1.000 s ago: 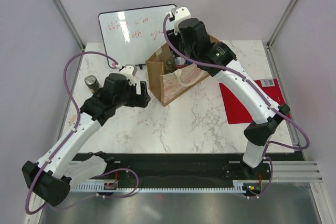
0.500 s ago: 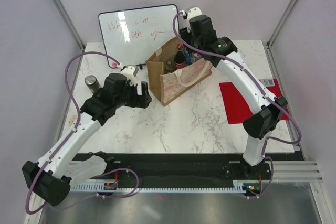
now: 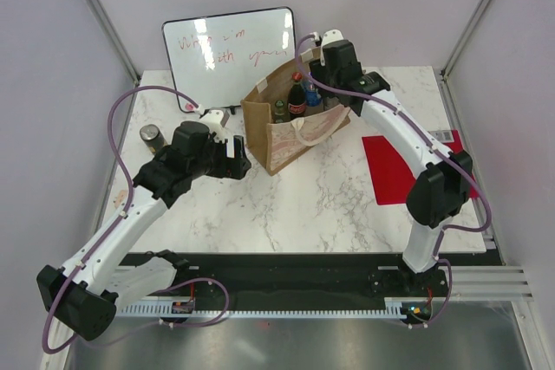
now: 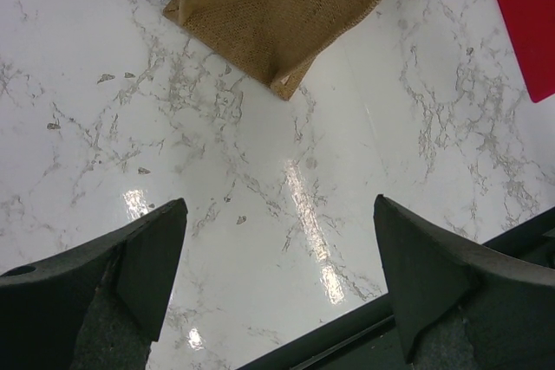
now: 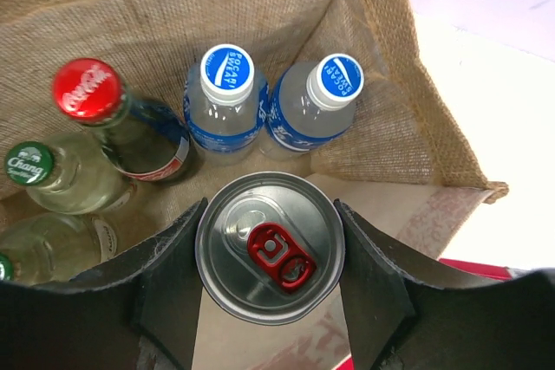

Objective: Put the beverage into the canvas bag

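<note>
Jaws of right gripper (image 5: 270, 276) clamped on can (image 5: 260, 231), lower centre of wrist view, held upright over mouth of bag (image 5: 381, 119); I judge that's to lower it into gap beside bottles (image 5: 227, 84). Jaws of left gripper (image 4: 277, 275) wide, empty, over table (image 4: 260, 179) near bag corner, out of way.

White marble table (image 3: 321, 205), canvas bag (image 3: 277, 140) standing on it, red sheet (image 3: 386, 179) at right, can (image 3: 151, 136) at left

whiteboard (image 3: 227, 56) writing: illegible | canvas bag (image 4: 277, 6): top partly hidden | can (image 5: 270, 247) body: hidden
</note>
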Robot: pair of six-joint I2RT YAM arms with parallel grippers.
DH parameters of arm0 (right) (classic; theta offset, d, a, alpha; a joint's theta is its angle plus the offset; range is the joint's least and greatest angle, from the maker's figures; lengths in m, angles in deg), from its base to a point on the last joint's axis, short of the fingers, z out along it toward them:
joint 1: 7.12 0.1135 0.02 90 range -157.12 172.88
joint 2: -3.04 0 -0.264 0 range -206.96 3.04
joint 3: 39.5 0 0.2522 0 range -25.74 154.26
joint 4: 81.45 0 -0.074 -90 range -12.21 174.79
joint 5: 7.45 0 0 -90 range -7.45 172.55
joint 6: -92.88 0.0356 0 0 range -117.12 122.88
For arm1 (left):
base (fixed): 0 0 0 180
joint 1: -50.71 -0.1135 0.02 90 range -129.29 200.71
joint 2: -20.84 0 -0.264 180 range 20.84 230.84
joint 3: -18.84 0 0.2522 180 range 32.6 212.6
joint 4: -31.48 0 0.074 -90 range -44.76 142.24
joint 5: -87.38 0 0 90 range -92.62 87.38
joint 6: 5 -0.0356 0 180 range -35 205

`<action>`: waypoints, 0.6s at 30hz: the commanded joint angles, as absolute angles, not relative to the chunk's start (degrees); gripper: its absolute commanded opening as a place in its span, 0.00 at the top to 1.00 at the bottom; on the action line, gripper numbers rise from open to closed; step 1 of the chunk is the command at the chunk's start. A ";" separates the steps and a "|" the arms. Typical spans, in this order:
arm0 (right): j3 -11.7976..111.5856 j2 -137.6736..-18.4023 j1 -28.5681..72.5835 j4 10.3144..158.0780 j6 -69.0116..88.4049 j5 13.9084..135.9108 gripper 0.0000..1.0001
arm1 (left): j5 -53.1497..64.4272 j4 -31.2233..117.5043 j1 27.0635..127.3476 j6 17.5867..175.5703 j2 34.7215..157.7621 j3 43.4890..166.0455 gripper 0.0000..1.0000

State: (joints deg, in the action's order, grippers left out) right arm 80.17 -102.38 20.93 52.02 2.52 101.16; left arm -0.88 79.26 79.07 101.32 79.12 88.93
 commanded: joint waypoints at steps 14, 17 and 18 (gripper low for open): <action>76.74 -106.20 16.79 73.36 4.11 100.13 1.00 | -0.95 76.89 79.09 98.89 78.58 88.50 0.05; 73.59 -106.47 16.53 75.21 4.64 99.25 1.00 | -1.39 77.06 79.09 98.89 78.93 88.76 0.05; 72.79 -106.38 16.44 75.82 4.90 99.08 1.00 | -1.65 76.97 79.09 98.89 78.93 88.76 0.05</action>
